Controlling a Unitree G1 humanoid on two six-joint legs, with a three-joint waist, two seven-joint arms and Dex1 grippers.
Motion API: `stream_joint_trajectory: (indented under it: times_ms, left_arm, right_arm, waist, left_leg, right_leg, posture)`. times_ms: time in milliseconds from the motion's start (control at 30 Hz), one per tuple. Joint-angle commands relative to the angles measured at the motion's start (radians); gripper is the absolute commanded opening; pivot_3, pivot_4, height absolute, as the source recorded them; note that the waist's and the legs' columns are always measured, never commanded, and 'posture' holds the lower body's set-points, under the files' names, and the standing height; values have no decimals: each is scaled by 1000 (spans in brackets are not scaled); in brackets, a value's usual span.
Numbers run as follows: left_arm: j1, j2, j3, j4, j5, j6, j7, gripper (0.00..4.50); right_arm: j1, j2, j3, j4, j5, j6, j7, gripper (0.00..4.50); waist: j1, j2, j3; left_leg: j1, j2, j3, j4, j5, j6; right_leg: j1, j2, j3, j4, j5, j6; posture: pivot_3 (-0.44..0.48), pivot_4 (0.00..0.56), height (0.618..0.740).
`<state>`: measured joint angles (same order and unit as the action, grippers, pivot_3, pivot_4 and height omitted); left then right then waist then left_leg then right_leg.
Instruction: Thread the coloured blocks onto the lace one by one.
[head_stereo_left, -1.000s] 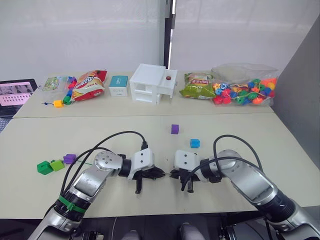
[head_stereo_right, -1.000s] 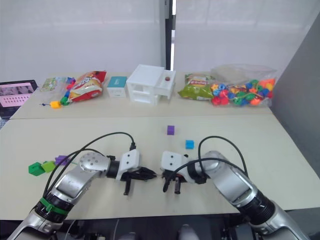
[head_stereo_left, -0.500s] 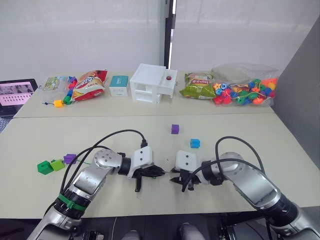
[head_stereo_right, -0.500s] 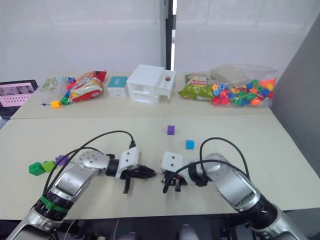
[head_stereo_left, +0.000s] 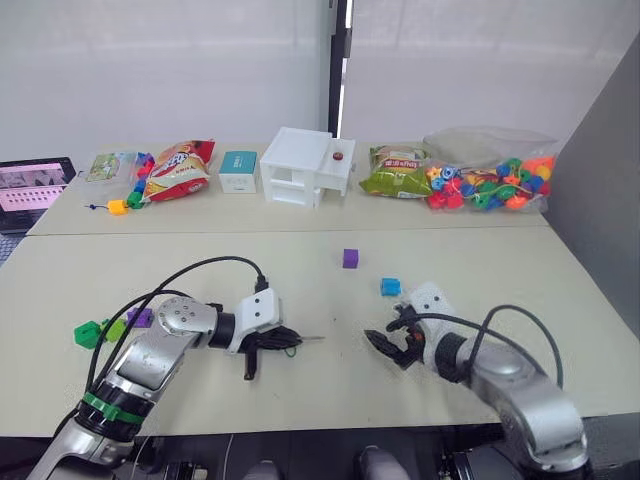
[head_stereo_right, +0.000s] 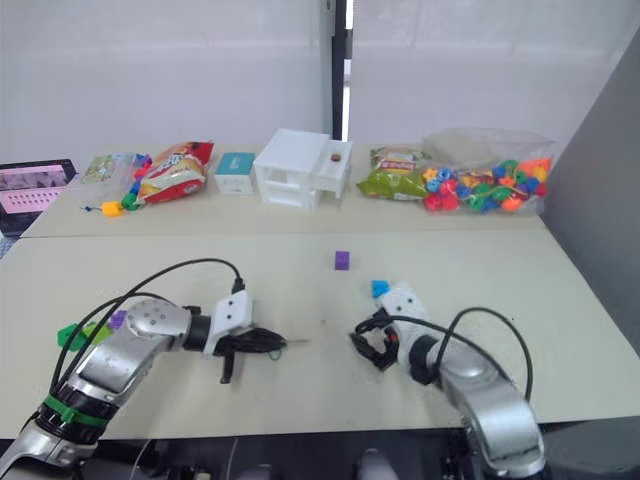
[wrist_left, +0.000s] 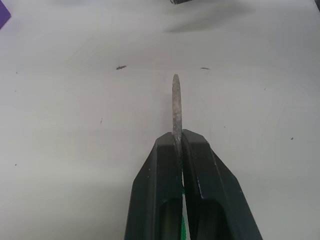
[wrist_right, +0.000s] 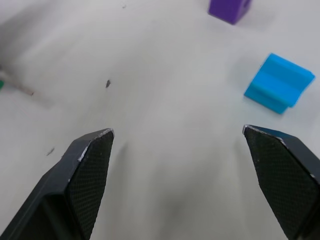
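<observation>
My left gripper (head_stereo_left: 284, 341) is shut on the lace (wrist_left: 176, 102). The lace's stiff pale tip pokes out past the black fingers (wrist_left: 157, 190) toward my right gripper, just above the table. The right gripper (head_stereo_left: 388, 347) stands open and empty a short way to the right of that tip. Ahead of it lie a blue block (wrist_right: 279, 90) and, farther back, a purple block (head_stereo_left: 350, 258). At the table's left edge, a second purple block (head_stereo_left: 140, 317), a light green block (head_stereo_left: 116, 328) and a dark green block (head_stereo_left: 86, 333) sit together.
Along the back table stand a white box (head_stereo_left: 304, 166), a teal carton (head_stereo_left: 238, 171), snack bags (head_stereo_left: 180, 168) and a clear bag of mixed beads (head_stereo_left: 490, 180). A small yellow cube (head_stereo_left: 117, 207) and a laptop (head_stereo_left: 32, 186) are at the back left.
My right gripper has opened and drawn away to the right from the lace tip. The left gripper, still holding the lace, has shifted slightly left.
</observation>
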<state>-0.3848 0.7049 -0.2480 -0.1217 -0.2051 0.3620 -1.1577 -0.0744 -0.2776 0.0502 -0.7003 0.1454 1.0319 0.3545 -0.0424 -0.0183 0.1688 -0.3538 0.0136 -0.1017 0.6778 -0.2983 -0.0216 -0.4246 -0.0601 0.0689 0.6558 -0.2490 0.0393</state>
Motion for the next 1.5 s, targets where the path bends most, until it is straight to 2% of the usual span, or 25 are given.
stream_joint_trajectory:
  times_ms: [33, 233, 367, 467, 600, 800, 933, 1067, 1167, 1333, 1467, 1500]
  left_arm:
    - [-1, 14, 37, -35, -30, 16, -5, 0]
    - [-9, 13, 35, -45, -33, 30, -5, 0]
    - [-11, 15, 36, -56, -36, 44, -1, 0]
    - [-10, 15, 36, -61, -36, 50, 3, 0]
    - [-4, 19, 41, -64, -38, 53, 4, 0]
    - [2, 21, 43, -58, -41, 44, 7, 0]
    - [7, 21, 41, -52, -40, 34, 5, 0]
    - [13, 23, 41, -48, -40, 24, 1, 0]
    - [14, 20, 40, -40, -39, 16, -2, 0]
    - [7, 10, 29, -24, -35, 1, -5, 0]
    - [1, 4, 23, -9, -28, -8, -6, 0]
    - [-1, 3, 22, -6, -26, -9, -7, 0]
  right_arm:
    - [28, 141, 30, -22, -102, -89, -232, 4351]
    - [-62, 307, 16, 218, -186, -294, -427, 4351]
    - [-155, 340, -2, 418, -194, -427, -465, 4351]
    - [-189, 347, -24, 507, -187, -486, -482, 4351]
    - [-199, 356, -21, 559, -174, -567, -472, 3205]
    - [-163, 358, 24, 510, -170, -575, -435, 1179]
    - [-111, 355, 58, 428, -170, -542, -421, 1183]
    - [64, 292, 200, 123, -136, -339, -337, 1183]
    - [130, 245, 247, 8, -139, -216, -314, 1183]
    - [160, 265, 244, -14, -85, -30, -302, 1183]
    - [138, 259, 237, 6, -86, 4, -296, 1183]
    - [134, 256, 233, 3, -87, -3, -296, 2229]
  waist:
    - [-3, 0, 0]
    - [-4, 0, 0]
    - [-4, 0, 0]
    - [-3, 0, 0]
    - [-5, 0, 0]
    - [-7, 0, 0]
    - [-7, 0, 0]
    - [-3, 1, 0]
    - [-4, 1, 0]
    - [-3, 1, 0]
    - [-4, 0, -1]
    - [-4, 0, -1]
  left_leg:
    - [0, 0, 0, 0, 0, 0]
    - [1, 0, 1, 0, 1, -1]
    - [1, 0, 0, -1, 1, -1]
    - [0, 0, 0, -2, 1, -1]
    - [0, 0, 0, -2, 1, -1]
    - [0, 0, 0, -3, 1, -1]
    - [0, 0, 0, -3, 1, -1]
    - [0, 0, 0, -3, 0, -1]
    - [0, 0, 0, -2, 0, -1]
    - [0, 0, 0, -2, 0, -1]
    - [1, 0, 0, -2, 0, -1]
    - [2, 0, 0, -2, 0, -1]
  right_leg:
    - [0, 0, 0, 0, 0, 0]
    - [0, 0, 0, 0, 0, 0]
    - [0, 0, 0, 0, 0, 0]
    - [-1, 0, 0, 0, 0, 0]
    - [-1, 0, 0, 0, 0, 0]
    - [-1, 0, 0, 0, 0, 0]
    - [-1, 0, 0, 0, 0, 0]
    - [-1, 0, 0, 0, 0, 0]
    - [-1, 0, 0, -1, 0, 0]
    - [0, 0, 0, -1, 0, 0]
    - [1, 0, 0, -2, 0, 0]
    - [1, 0, 0, -1, 0, 0]
  posture:
    - [0, 150, 740]
    - [0, 150, 740]
    - [0, 150, 740]
    - [0, 150, 740]
    - [0, 150, 740]
    - [0, 150, 740]
    - [0, 150, 740]
    - [0, 150, 740]
    - [0, 150, 740]
    - [0, 150, 740]
    - [0, 150, 740]
    - [0, 150, 740]
